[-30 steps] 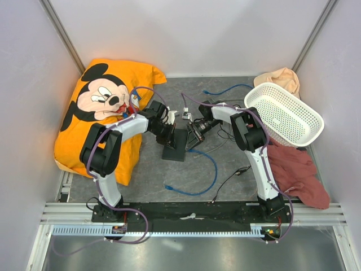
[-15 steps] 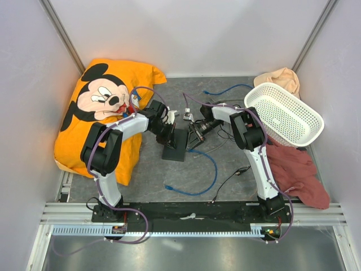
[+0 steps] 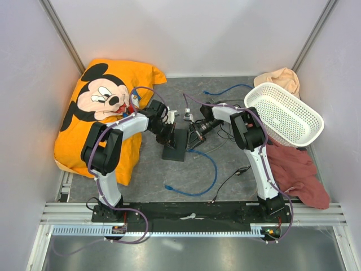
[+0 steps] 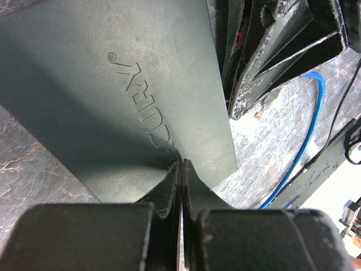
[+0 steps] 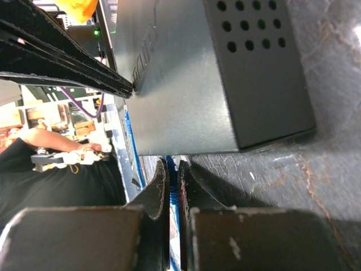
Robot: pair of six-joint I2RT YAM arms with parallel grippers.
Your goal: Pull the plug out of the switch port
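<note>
The flat black switch box point(image 3: 176, 144) lies mid-table. My left gripper point(image 3: 169, 133) is shut, its tips point(image 4: 180, 165) resting on the box's embossed top point(image 4: 113, 96). My right gripper point(image 3: 195, 135) is at the box's right edge, shut on the blue plug point(image 5: 174, 195) of the blue cable point(image 3: 211, 169). The plug runs in under the box's edge point(image 5: 186, 113). The port itself is hidden. The left wrist view shows the right fingers point(image 4: 271, 51) and the blue cable point(image 4: 304, 141) beyond the box.
An orange Mickey Mouse pillow point(image 3: 107, 107) lies at the left. A white basket point(image 3: 285, 113), a beige cloth point(image 3: 279, 76) and a maroon cloth point(image 3: 296, 172) are at the right. A second blue cable point(image 3: 225, 89) lies behind and a thin black cord point(image 3: 231, 178) in front.
</note>
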